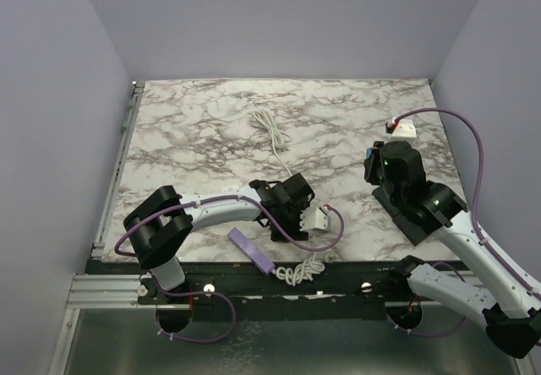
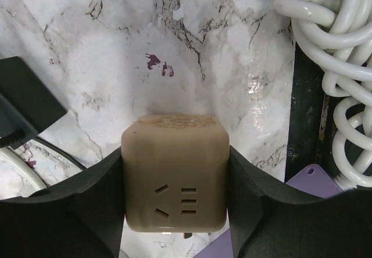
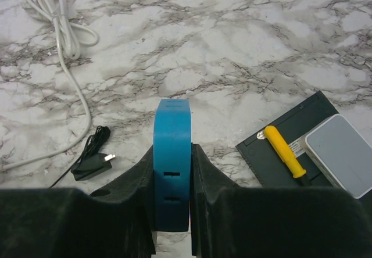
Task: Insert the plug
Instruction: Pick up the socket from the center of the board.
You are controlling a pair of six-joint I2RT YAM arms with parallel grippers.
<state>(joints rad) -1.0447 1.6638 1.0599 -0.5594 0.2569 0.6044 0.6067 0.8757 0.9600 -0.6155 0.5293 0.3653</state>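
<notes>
My left gripper [image 2: 174,156] is shut on a cube-shaped socket block [image 2: 174,176] with slots on its near face, held just above the marble. In the top view this cube [image 1: 322,218] is hidden and sits near the table's front edge, at the tip of the left gripper [image 1: 313,214]. My right gripper [image 3: 172,153] is shut on a narrow blue slotted block [image 3: 172,147], held upright over the marble at the right [image 1: 373,150]. A small black plug [image 3: 93,162] with metal prongs and a bundled black cord lies on the table, left of the blue block.
A coiled white cable [image 1: 270,130] lies mid-table and another white coil [image 2: 340,72] hangs over the front edge. A purple bar [image 1: 251,250] lies by that edge. A dark plate [image 3: 273,153] carries a yellow-handled tool [image 3: 283,151] and a grey box [image 3: 343,153]. A white wrist camera mount sits far right.
</notes>
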